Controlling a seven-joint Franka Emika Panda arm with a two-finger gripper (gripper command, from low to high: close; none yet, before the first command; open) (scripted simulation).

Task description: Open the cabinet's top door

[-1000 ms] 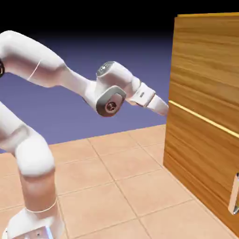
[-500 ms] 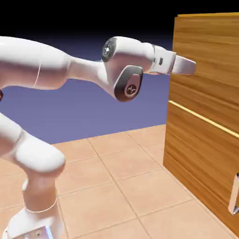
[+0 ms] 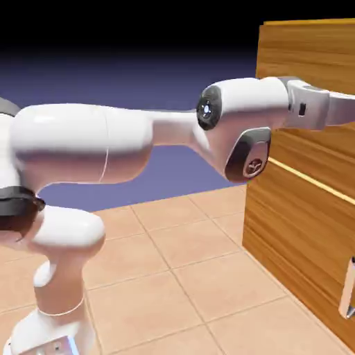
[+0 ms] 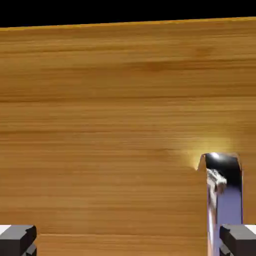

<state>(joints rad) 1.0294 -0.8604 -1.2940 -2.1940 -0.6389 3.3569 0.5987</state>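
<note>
At the top door (image 4: 115, 130): arm (image 3: 83, 142) farther right than before | fingers (image 4: 17, 240) wide apart

In the hand view, we are losing the top door's handle (image 4: 230, 200) past the bottom edge, beside the tool (image 4: 129, 241); in the exterior view, the right edge is cutting off the cabinet (image 3: 305, 215) beyond the tool.

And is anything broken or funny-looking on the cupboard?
No, nothing stands out. The top door has no visible damage, and its shiny handle looks whole where it shows. The lower handle looks fine too.
</note>
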